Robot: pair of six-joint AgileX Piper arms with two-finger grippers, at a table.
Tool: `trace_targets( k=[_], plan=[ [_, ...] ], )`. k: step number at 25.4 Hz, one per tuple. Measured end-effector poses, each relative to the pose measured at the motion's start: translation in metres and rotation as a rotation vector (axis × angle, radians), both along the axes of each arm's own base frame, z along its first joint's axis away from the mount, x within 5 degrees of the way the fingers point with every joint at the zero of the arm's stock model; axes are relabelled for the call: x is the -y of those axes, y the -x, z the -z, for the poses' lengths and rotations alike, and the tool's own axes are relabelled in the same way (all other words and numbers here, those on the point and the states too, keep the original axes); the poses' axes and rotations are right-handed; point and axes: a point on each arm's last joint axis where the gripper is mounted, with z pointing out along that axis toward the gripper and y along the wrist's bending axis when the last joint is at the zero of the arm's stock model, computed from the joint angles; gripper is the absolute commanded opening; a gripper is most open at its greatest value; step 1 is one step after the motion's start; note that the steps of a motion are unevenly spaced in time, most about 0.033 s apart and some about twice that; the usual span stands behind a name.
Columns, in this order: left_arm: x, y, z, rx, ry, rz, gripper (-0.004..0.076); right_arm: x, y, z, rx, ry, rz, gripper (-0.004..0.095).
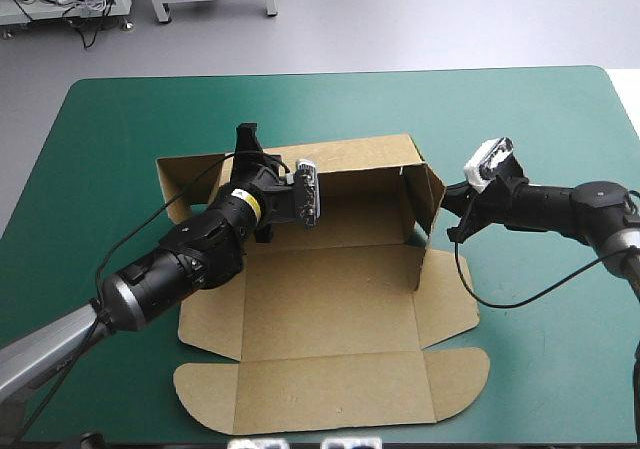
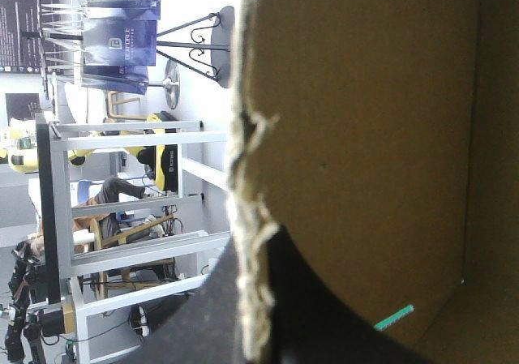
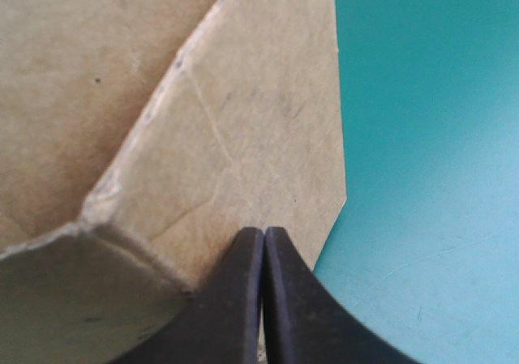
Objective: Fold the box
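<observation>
The brown box (image 1: 330,309) lies as a cut sheet on the teal-green cover, its back wall (image 1: 355,164) and right wall (image 1: 427,191) raised and its front flap with rounded ends (image 1: 330,394) flat. My left gripper (image 1: 246,135) is at the back wall's left end. In the left wrist view this gripper (image 2: 253,238) is shut on the box, with the board's rough edge (image 2: 247,161) running between the black fingers (image 2: 324,323). My right gripper (image 1: 443,210) is shut, its tips touching the outer face of the right wall's flap (image 3: 243,137).
A side flap (image 1: 185,181) stands out at the box's back left. Bare teal-green cover (image 1: 540,369) lies to the right of the box and in front of it. More bare cover (image 3: 430,137) shows beside the right gripper.
</observation>
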Motion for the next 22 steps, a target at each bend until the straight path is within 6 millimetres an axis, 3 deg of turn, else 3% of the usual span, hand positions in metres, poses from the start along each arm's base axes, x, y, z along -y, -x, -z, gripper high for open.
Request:
trace_targets(
  k=[6,16,19,22],
  plan=[
    [0.003,-0.004,0.007,-0.003,-0.051,0.01,-0.001,-0.001,0.008,-0.014,0.061,-0.001,0.0,-0.0018],
    [0.005,-0.005,0.012,-0.027,-0.055,0.009,-0.001,-0.001,0.009,-0.013,0.052,0.002,0.003,0.0003],
    [0.004,-0.004,0.017,-0.033,-0.075,0.022,-0.001,0.001,0.009,-0.01,0.033,0.009,0.025,0.0132],
    [0.004,-0.003,0.021,-0.031,-0.094,0.033,-0.001,0.001,0.009,-0.009,0.02,0.012,0.033,0.0395]
  ],
)
